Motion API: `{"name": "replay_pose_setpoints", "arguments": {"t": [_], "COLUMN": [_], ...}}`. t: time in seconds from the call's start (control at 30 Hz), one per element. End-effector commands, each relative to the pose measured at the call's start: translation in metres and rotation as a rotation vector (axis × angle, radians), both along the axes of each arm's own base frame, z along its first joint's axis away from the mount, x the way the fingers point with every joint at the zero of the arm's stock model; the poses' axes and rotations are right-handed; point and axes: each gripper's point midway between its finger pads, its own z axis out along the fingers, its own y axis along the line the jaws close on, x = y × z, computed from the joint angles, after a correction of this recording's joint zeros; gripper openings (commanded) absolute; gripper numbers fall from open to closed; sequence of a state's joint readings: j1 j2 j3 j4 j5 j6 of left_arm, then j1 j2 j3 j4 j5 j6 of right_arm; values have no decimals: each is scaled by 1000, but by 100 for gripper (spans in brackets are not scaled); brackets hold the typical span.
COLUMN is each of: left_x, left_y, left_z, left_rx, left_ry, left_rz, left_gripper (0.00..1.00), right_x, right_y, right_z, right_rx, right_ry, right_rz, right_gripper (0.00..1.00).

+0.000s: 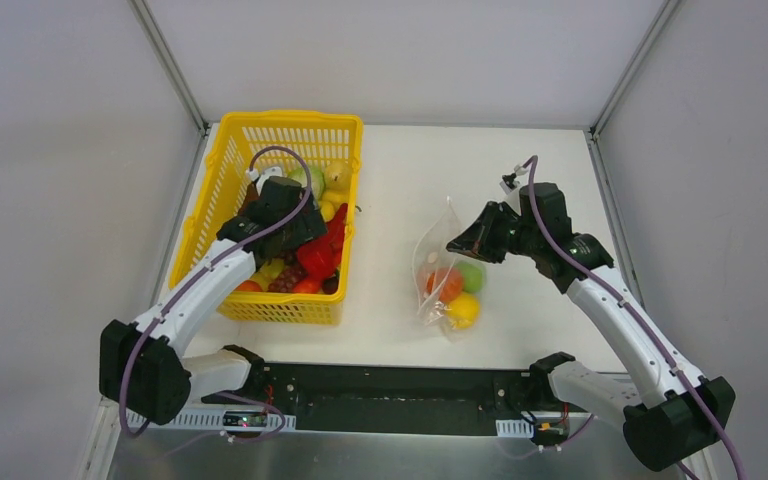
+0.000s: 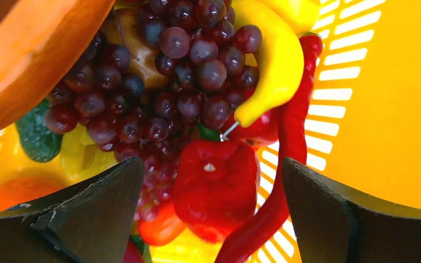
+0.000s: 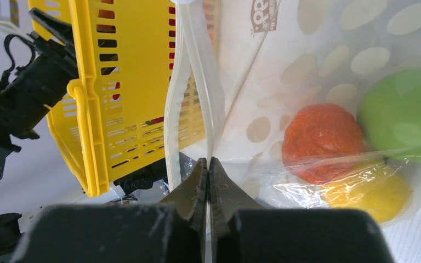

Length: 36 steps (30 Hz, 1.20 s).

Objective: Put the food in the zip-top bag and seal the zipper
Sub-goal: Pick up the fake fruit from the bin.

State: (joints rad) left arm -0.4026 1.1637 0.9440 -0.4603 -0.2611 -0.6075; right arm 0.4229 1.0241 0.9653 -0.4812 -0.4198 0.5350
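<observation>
Three pieces already sit in the bag [image 1: 438, 250], seen from overhead: orange, green, yellow. The right gripper [image 1: 457, 243] is at its mouth, holding it up. Over in the basket [image 1: 285, 118] the left gripper [image 1: 305, 235] is far nearer the loose food.

Left wrist now: fingers [image 2: 104, 208] spread wide, red pepper [image 2: 216, 186] dead between them, just ahead. The chili [image 2: 290, 137] runs lengthwise along the right finger, so closing here risks catching both.

Right wrist: fingers [image 3: 194, 183] pressed together, pinching the zipper [image 3: 176, 98], its lips parted above.
</observation>
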Motion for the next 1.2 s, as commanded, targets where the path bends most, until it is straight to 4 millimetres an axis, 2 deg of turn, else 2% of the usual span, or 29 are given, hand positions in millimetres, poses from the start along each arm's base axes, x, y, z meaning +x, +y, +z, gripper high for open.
{"name": "replay_pose_setpoints", "arguments": {"t": [0.0, 0.07, 0.1, 0.27, 0.33, 0.47, 0.57, 0.9, 1.17], "left_x": [36, 45, 49, 51, 44, 29, 21, -3, -16], "left_y": [-13, -15, -17, -17, -12, -6, -3, 7, 16], "left_z": [1, -4, -7, -17, -14, 3, 16, 41, 50], "left_rx": [-110, -119, -124, -132, -136, -156, -157, -153, -127], "left_ry": [-72, -78, -80, -57, -70, -138, -164, -218, -252], "left_rz": [69, 89, 93, 116, 134, 123, 100, 75, 56], "left_gripper": [97, 94, 89, 54, 36, 19, 1, 0, 0], "right_x": [4, 3, 3, 0, -1, -3, -4, -7, -11], "right_y": [3, 4, 4, 5, 4, 3, 4, 4, 0], "right_z": [11, 9, 8, 7, 8, 5, 4, 8, 9], "right_rx": [34, 34, 35, 39, 37, 40, 49, 60, 60], "right_ry": [-42, -36, -35, -34, -41, -43, -39, -53, -63], "right_rz": [4, 9, 10, 24, 22, 22, 27, 30, 19], "right_gripper": [0, 0, 0, 0, 0, 0, 0, 0, 0]}}
